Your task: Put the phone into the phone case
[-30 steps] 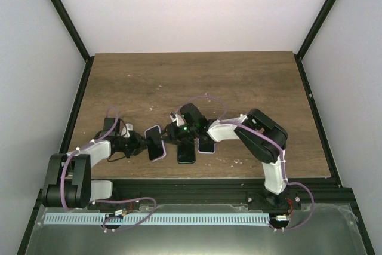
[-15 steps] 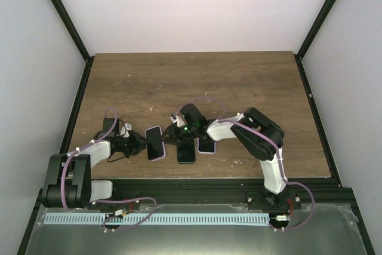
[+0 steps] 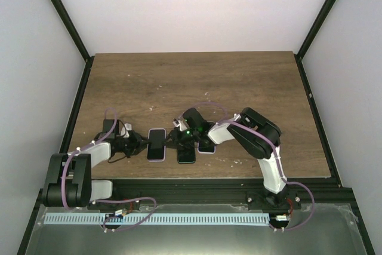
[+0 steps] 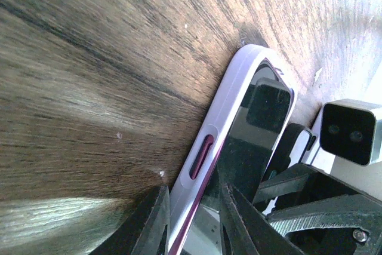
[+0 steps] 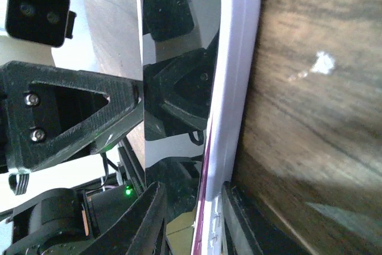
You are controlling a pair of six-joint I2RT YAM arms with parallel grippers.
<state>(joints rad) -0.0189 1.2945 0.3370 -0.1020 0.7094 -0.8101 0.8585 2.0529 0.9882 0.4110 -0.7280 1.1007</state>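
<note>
A pale lilac phone case (image 3: 156, 145) lies on the wooden table near its front edge, with a black-screened phone (image 4: 262, 111) sitting inside it. My left gripper (image 3: 141, 143) is closed on the case's left long edge. In the left wrist view my left gripper (image 4: 194, 225) straddles that edge just below the side button slot (image 4: 201, 157). My right gripper (image 3: 173, 141) is closed on the case's right long edge. In the right wrist view my right gripper (image 5: 194, 222) has one finger on the screen (image 5: 176, 88) and one against the lilac case wall (image 5: 236, 88).
Two more phones lie just right of the case: a dark one (image 3: 186, 154) and one with a pale rim (image 3: 206, 146), both under my right arm. The table's front edge and black rail (image 3: 197, 184) run close to the grippers.
The cased phone has swung from a slant to square with the table's front edge. Only my right gripper moved with it.
</note>
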